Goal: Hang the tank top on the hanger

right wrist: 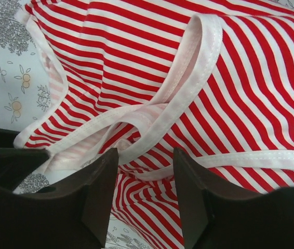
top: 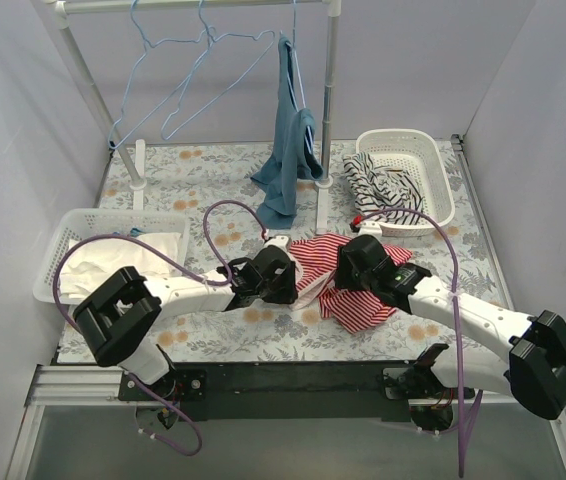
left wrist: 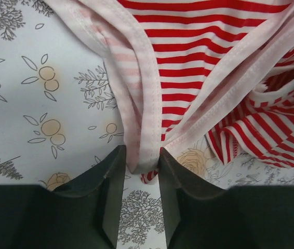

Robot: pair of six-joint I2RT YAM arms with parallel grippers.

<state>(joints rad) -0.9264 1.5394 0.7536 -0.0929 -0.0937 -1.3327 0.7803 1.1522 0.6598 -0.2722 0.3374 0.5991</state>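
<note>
On the far left, a white basket holds a white cloth. Behind it, 2 bare light-blue wire hangers hang tilted from the rail, well apart from the tank top. The left gripper sits low over the flowered table at the tank top's left edge; its 2 fingers are drawn close, closing on a white-trimmed strap between the tips. The tank top lies crumpled on the table between both grippers. A teal-blue garment hangs from the rail behind it. The right gripper rests on the tank top's middle, its fingers narrowly apart over striped cloth and trim; I cannot tell whether they grip it. At far right, another white basket holds a black-and-white striped garment.
</note>
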